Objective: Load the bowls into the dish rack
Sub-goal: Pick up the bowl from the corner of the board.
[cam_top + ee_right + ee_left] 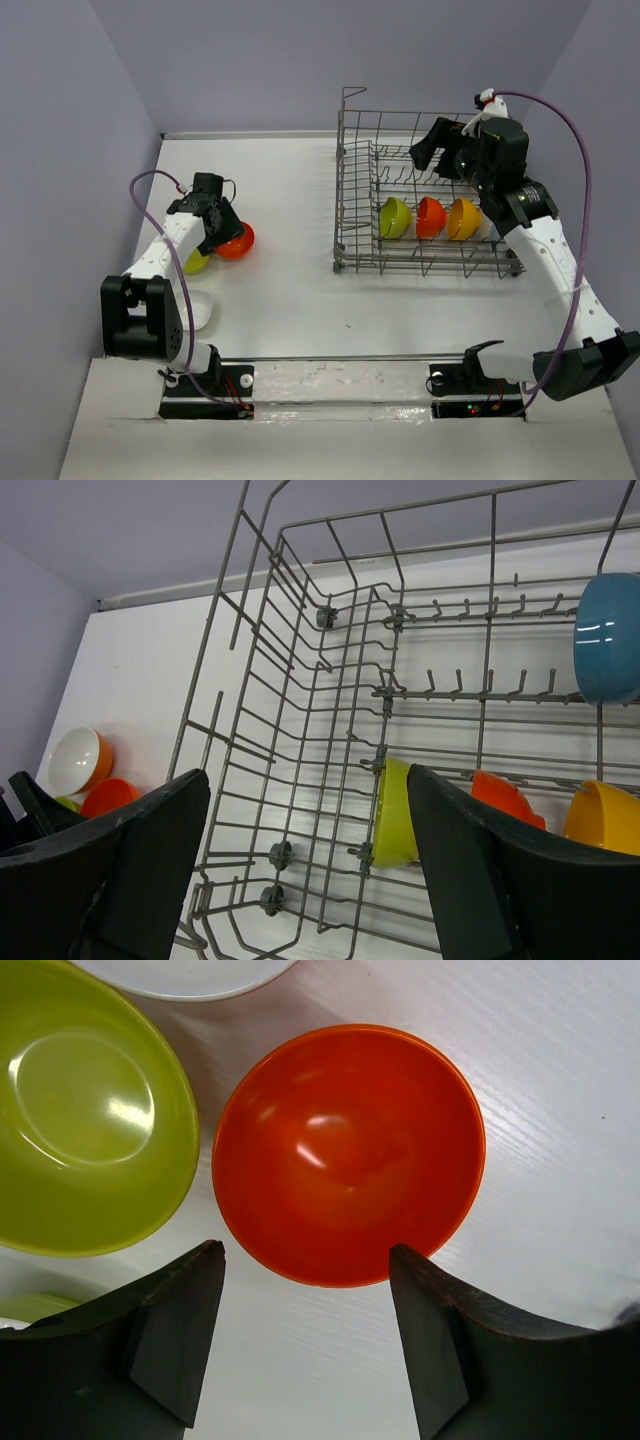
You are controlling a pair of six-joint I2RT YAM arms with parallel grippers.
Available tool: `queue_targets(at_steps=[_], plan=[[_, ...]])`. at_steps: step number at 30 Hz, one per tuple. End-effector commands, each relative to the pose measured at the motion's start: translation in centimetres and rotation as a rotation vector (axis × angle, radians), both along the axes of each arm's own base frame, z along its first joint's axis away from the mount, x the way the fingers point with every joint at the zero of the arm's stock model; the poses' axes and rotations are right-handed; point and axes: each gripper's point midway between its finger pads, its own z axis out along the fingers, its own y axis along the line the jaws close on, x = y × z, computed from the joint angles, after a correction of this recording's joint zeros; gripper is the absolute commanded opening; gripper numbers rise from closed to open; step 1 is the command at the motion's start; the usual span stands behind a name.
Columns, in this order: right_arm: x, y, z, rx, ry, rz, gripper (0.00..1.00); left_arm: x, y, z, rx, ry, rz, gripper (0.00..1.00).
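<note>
Holds the left gripper point(306, 1250) spread and empty over the red-orange bowl point(348, 1155), left of the overhead view, with the lime green bowl point(85, 1110) just beside. Poises the right gripper point(308, 775), also spread, above the dish rack point(345, 190) at upper right, racked bowls point(430, 217) on edge inside.

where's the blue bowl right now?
Blue bowl sits in the dish rack, right edge of the right wrist view, a row behind the yellow bowl.
</note>
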Motion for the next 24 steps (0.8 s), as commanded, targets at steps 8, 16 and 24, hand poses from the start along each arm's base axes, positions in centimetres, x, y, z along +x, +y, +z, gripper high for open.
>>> queue_targets(at_steps=[8, 16, 24], plan=[[0.0, 0.5, 1.7, 0.006, -0.062, 0.025, 0.85, -0.4, 0.1, -0.1, -0.018, -0.026, 0.016, 0.76], [0.0, 0.6, 1.6, 0.004, -0.060, 0.027, 0.85, 0.0, -0.1, -0.7, -0.027, -0.028, 0.022, 0.76], [0.1, 0.5, 1.4, -0.001, -0.055, 0.023, 0.85, 0.2, 0.0, -1.4, -0.025, -0.019, 0.024, 0.76]])
